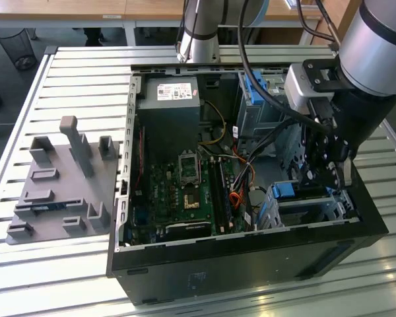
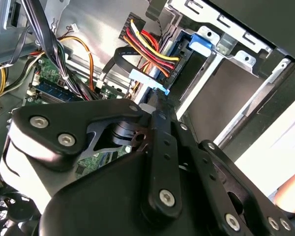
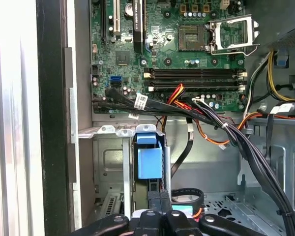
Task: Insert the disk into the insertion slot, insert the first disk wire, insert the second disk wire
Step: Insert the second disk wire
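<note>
I work over a slatted metal table (image 1: 72, 66) with a wire waste bin (image 1: 16, 46) on the floor behind it; on the table an open black computer case (image 1: 251, 264) lies on its side, and a grey moulded fixture (image 1: 59, 178) sits right beside it at the exterior view's left.

My gripper (image 1: 323, 181) is down inside the case, in the corner at the exterior view's right; in the first wrist view the gripper (image 3: 160, 209) has its two black fingers (image 3: 152, 219) drawn together with only a hairline between them; whether anything thin is pinched there I cannot tell. In the second wrist view the gripper (image 2: 160, 105) ends just beside a pale blue connector (image 2: 147, 81) on a flat black cable (image 2: 118, 56); I cannot tell if they touch.

Straight ahead of the tips stands the disk (image 3: 150, 164), its bright blue carrier seated inside the insertion slot (image 3: 108, 162); the blue tab of the disk (image 2: 201, 42) shows at the cage's edge, with the insertion slot (image 2: 236, 54) walls around it; in the exterior view the disk (image 1: 287, 191) sits in the insertion slot (image 1: 317, 211) just beside my wrist.

A bundle of red and yellow wires (image 2: 147, 46) runs near the cage; beyond lies the green motherboard (image 3: 187, 49), and past it the grey power supply (image 1: 168, 112).
</note>
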Available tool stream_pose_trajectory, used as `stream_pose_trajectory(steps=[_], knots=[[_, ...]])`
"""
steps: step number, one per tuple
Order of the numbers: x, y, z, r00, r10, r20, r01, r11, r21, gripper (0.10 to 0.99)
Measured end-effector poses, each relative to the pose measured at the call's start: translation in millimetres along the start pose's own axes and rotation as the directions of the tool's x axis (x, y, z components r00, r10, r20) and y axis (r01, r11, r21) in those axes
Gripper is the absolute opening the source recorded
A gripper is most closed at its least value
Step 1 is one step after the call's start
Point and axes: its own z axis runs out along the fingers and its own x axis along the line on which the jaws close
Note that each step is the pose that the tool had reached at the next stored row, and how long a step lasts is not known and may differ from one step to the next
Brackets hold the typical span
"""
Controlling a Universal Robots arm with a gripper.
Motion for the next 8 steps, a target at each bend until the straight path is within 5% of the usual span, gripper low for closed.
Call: stream_pose_trajectory(steps=[8], knots=[[-0.2, -0.1, -3.6, 1.0000, 0.000, -0.0006, 0.000, 1.0000, 0.000, 0.106]])
